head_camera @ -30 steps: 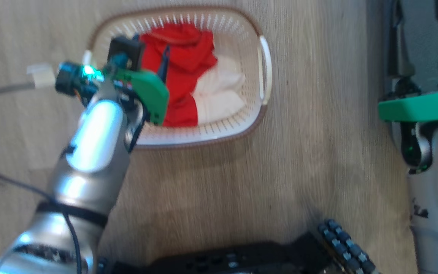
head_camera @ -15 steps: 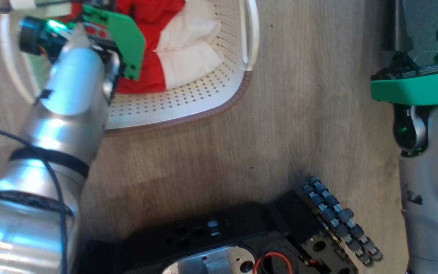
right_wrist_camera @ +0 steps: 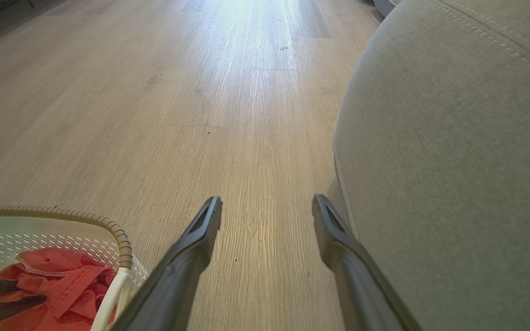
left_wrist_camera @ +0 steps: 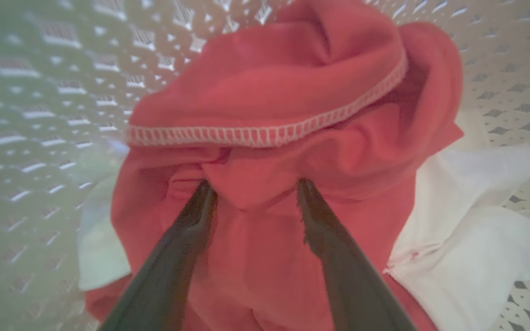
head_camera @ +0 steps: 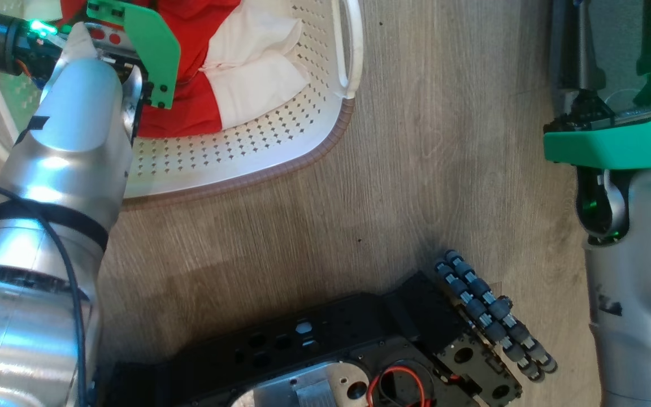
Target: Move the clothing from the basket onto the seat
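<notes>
The clothing (left_wrist_camera: 292, 92) is a heap of red fabric with white panels (head_camera: 257, 85), lying in the cream perforated basket (head_camera: 325, 152) on the floor. My left gripper (left_wrist_camera: 256, 184) is down inside the basket and open. Both its fingertips press into the red fabric with a raised fold between them. My right gripper (right_wrist_camera: 265, 202) is open and holds nothing. It hangs over the wood floor between the basket's brown rim (right_wrist_camera: 108, 223) and the grey seat (right_wrist_camera: 453, 161), close to the seat's side.
My black base (head_camera: 359, 350) with its roller wheel (head_camera: 489, 316) sits on the wood floor just below the basket. A dark cable (head_camera: 71, 282) runs along my left forearm. Bare floor (right_wrist_camera: 246, 92) stretches ahead between basket and seat.
The head camera has tilted down, so the basket now sits at the picture's top left and my base has come into view. My left gripper has come down into the basket onto the red clothing.
</notes>
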Robot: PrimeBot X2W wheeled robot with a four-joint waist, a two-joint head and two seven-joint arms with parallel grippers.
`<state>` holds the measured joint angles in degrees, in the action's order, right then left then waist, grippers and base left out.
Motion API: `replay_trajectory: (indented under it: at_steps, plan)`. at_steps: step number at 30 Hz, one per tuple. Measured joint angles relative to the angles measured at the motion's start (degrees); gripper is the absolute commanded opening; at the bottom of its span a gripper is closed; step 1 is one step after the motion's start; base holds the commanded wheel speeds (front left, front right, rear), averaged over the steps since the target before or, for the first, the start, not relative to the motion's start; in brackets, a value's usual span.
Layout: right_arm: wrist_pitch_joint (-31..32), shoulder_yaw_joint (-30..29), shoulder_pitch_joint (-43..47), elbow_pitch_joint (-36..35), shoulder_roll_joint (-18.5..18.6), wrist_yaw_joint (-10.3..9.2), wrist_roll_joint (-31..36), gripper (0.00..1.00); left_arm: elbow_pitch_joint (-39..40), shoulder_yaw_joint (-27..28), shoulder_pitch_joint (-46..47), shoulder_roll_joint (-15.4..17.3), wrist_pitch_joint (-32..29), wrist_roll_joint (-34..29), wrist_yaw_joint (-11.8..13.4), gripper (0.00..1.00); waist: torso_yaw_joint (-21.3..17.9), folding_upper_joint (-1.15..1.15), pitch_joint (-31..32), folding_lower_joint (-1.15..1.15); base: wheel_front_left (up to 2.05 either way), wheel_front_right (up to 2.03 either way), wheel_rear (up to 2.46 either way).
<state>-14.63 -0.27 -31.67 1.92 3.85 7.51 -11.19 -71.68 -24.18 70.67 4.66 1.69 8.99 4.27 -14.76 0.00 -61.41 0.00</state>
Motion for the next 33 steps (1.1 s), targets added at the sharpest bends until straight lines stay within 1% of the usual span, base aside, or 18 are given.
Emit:
replay_trajectory:
  at_steps: [1,2,6,11,15,19,23,26,29,30,31,33]
  plan:
    - [0.0,0.0,0.1,0.0,0.0,-0.01,-0.2,1.00,-0.2,-0.2,0.0,0.0,0.2,0.0,-0.1,0.19,-0.1,0.00,0.0,0.00,0.00,0.00,0.00]
    - [0.0,0.0,0.2,0.0,0.0,-0.01,-0.4,1.00,-0.4,-0.4,0.0,-0.1,0.2,0.0,-0.2,0.00,-0.2,0.00,0.1,0.00,0.00,0.00,0.00]
    - [0.0,-0.4,0.2,0.0,-0.2,-0.01,-0.7,1.00,-1.1,-0.7,0.0,-0.4,1.4,0.1,-1.7,0.00,-0.5,0.00,0.4,0.00,0.00,0.00,0.00]
    - [0.0,-1.3,0.2,1.0,-0.3,0.00,-0.9,1.00,-0.4,-0.5,-0.3,-1.6,6.5,2.2,-4.3,0.00,0.1,0.00,2.0,0.01,0.00,0.00,0.00]
    - [0.0,-2.7,1.1,2.2,0.1,-0.01,-0.2,1.00,1.3,-0.1,-3.0,-2.3,10.6,4.9,-6.5,0.00,1.6,0.00,5.7,0.00,0.00,0.00,0.00]
    - [0.0,-3.2,3.3,3.4,0.7,-0.01,0.1,1.00,4.2,0.0,-8.4,-2.5,12.1,7.2,-7.7,0.00,3.6,0.00,10.8,0.00,0.00,0.00,0.00]
    - [0.0,-3.2,5.7,5.3,1.7,-0.01,0.6,1.00,9.8,0.3,-14.4,-2.6,12.5,9.5,-8.0,0.00,5.7,0.01,16.9,0.00,0.00,0.00,0.00]
    - [0.0,-3.1,7.5,6.5,1.9,-0.01,0.6,1.00,16.7,1.9,-19.3,-2.6,12.5,10.3,-7.1,0.00,7.0,0.01,21.7,-0.01,0.00,0.00,0.00]
    - [0.0,-2.9,9.8,7.7,2.1,-0.01,0.6,1.00,22.6,3.3,-25.4,-2.5,12.6,10.7,-6.7,0.00,8.3,0.01,26.6,-0.01,0.00,0.00,0.00]
    - [0.0,-2.9,10.6,8.0,2.2,-0.01,0.7,1.00,24.3,3.9,-27.6,-2.3,12.6,10.7,-6.5,0.00,8.6,0.01,28.2,-0.01,0.00,0.00,0.00]
    - [0.0,-2.9,10.6,8.0,2.2,-0.01,0.7,1.00,24.3,3.9,-27.6,-2.3,12.6,10.7,-6.5,0.00,8.6,0.01,28.2,-0.01,0.00,0.00,0.00]
    - [0.0,-2.9,12.3,8.8,2.5,-0.01,0.7,1.00,27.7,4.6,-32.2,-1.8,12.6,10.7,-6.1,0.00,9.3,0.01,31.6,-0.01,0.00,0.00,0.00]
